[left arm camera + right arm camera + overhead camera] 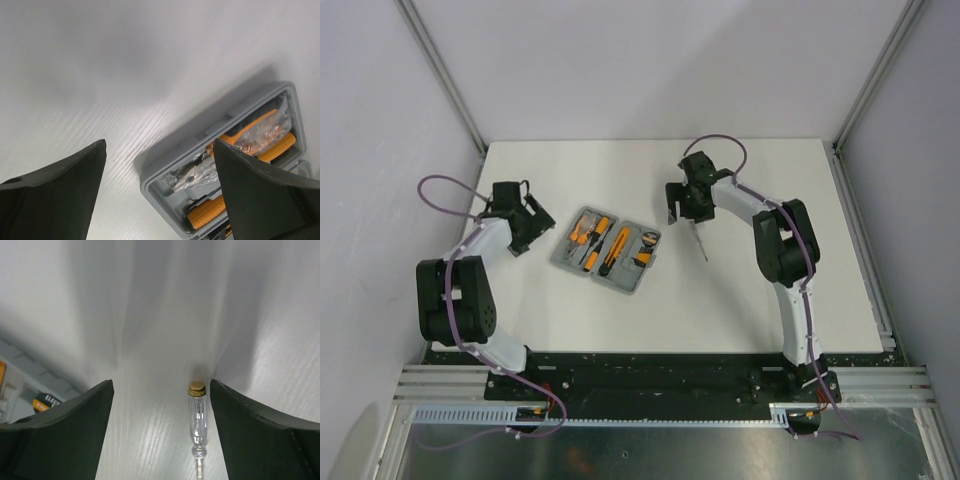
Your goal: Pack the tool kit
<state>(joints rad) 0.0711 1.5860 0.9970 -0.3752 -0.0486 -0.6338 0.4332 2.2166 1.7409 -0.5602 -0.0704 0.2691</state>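
Note:
The tool kit's grey case (607,249) lies open on the white table, with orange-and-black tools (592,240) in its slots. My left gripper (542,222) hovers open just left of the case. In the left wrist view the case's corner (150,181) shows between my fingers (265,200), with plastic-wrapped pliers (200,172) and an orange grip (207,214) inside. My right gripper (682,218) is open to the right of the case, above a clear-handled screwdriver (197,416) with a brass cap. That screwdriver (701,243) lies loose on the table, near my right finger (260,440).
The case's edge (30,375) and a tape measure (45,401) show at the left of the right wrist view. Aluminium posts (440,70) and grey walls bound the table at the back and sides. A rail (660,385) runs along the near edge.

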